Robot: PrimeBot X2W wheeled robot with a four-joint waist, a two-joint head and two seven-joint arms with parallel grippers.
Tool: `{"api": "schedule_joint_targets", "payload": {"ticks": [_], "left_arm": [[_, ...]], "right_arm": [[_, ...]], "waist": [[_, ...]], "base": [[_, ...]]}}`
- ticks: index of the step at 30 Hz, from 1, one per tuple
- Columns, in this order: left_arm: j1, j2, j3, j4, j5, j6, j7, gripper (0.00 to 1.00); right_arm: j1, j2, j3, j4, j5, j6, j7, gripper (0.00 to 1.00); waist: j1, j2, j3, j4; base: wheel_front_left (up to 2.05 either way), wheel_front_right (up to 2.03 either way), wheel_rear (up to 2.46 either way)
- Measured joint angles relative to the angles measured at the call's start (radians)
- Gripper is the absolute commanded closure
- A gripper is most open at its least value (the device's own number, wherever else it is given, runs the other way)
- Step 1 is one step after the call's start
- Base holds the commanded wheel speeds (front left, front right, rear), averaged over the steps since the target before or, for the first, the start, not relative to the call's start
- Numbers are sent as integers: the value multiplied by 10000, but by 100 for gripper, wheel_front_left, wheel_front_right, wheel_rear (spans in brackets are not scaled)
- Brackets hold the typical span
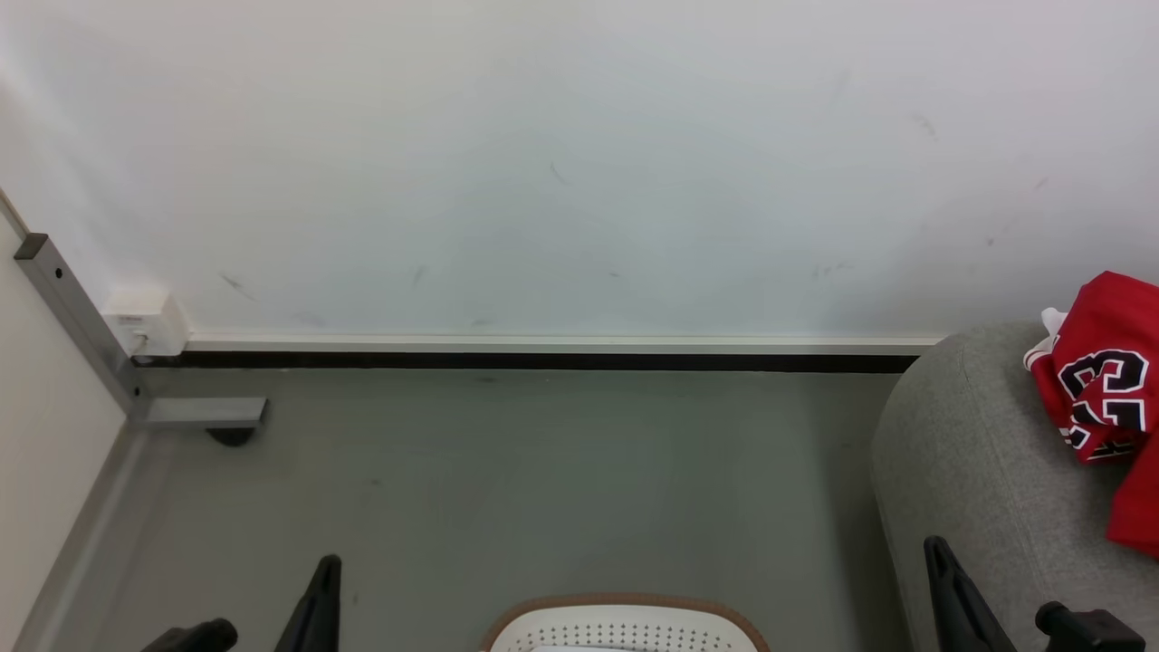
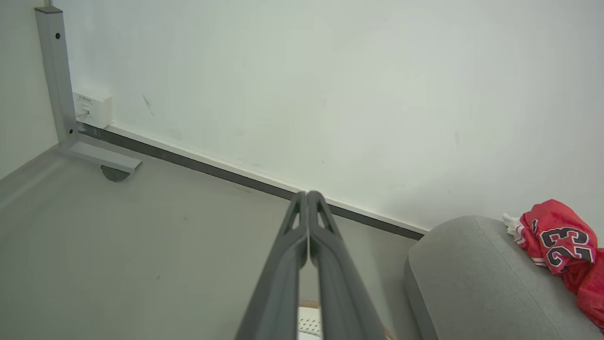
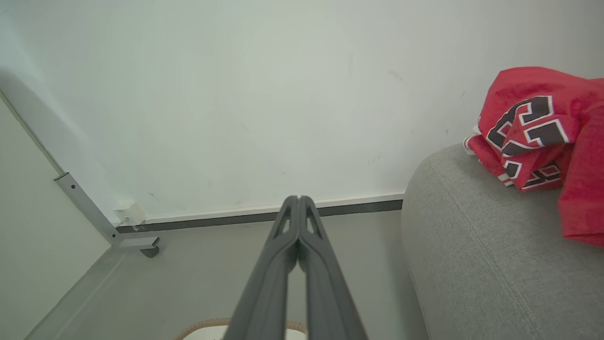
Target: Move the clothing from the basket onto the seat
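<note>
The left gripper (image 2: 307, 194) and right gripper (image 3: 298, 198), clenched empty, hang apart, the right one beside the rounded grey woven-fabric seat (image 1: 969, 453); its crumpled bright red jersey (image 1: 1100, 362) (near the edge) might slide off if brushed.

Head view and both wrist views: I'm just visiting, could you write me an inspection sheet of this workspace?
Surface: grey floor, faint scuffs.
Job's things: red clothing lies on the grey seat; the basket shows its rim, contents hidden.
Clutter: nothing seen.
Grippers: left gripper shut, empty; right gripper shut, empty.
Cables: nothing seen.
Surroundings: white wall, wall box, grey metal frame in the corner.
</note>
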Motion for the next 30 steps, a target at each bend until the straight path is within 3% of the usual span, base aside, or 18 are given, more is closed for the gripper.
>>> {"api": "schedule_joint_targets", "payload": {"ticks": [30], "left_arm": [[-407, -374, 802, -12, -3944, -92, 1221, 100]], "right_arm": [[-375, -61, -594, -25, 4650, 0, 1009, 100]], "waist": [[1, 0, 117, -110]], "base": [[0, 0, 0]]}}
